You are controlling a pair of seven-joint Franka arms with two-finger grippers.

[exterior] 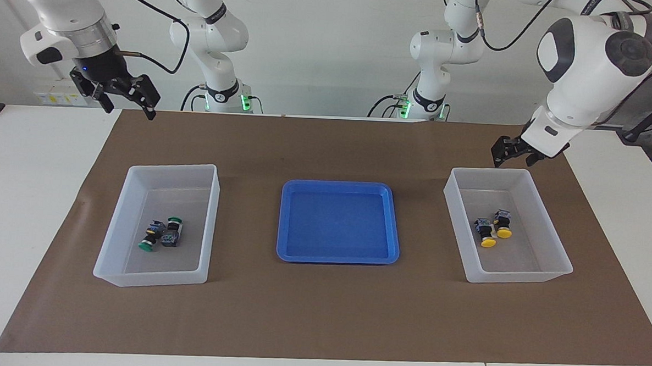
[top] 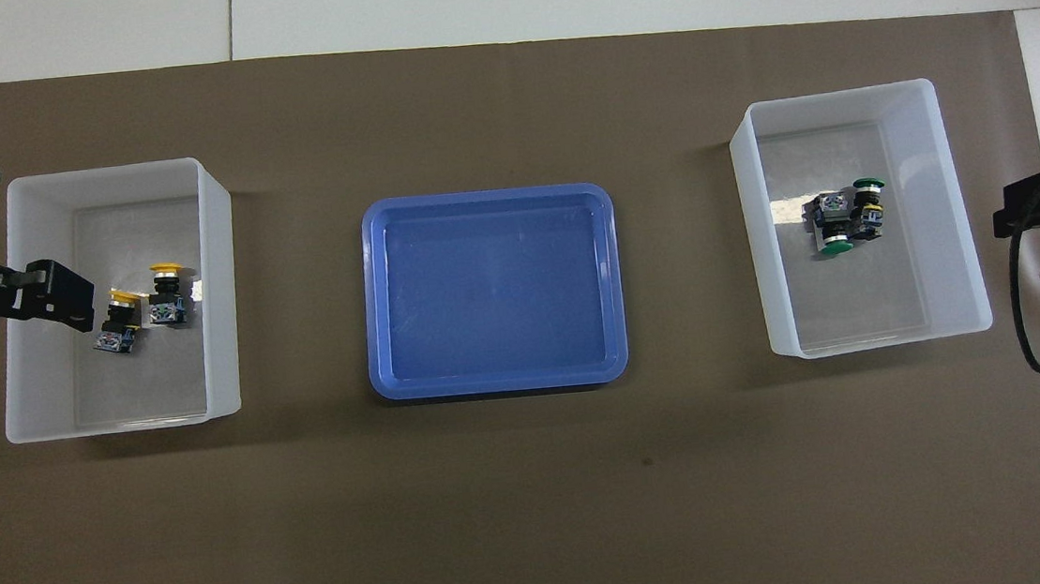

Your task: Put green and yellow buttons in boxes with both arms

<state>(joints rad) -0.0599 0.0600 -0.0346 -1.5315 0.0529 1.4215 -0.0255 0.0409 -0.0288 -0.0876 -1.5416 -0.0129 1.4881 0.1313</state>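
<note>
Two yellow buttons (exterior: 495, 229) (top: 143, 311) lie side by side in the box (exterior: 509, 276) (top: 117, 423) at the left arm's end of the table. Two green buttons (exterior: 161, 235) (top: 848, 216) lie together in the other box (exterior: 151, 277) (top: 882, 336) at the right arm's end. My left gripper (exterior: 510, 152) (top: 59, 296) hangs open and empty above the outer wall of the yellow buttons' box, clear of its rim. My right gripper (exterior: 127, 104) (top: 1014, 213) waits open and empty, high over the table's edge outside the green buttons' box.
A shallow blue tray (exterior: 338, 222) (top: 492, 290) with nothing in it sits midway between the two boxes. Brown paper (exterior: 320, 315) covers the table under all three. The right arm's black cable (top: 1036, 322) loops down by the paper's edge.
</note>
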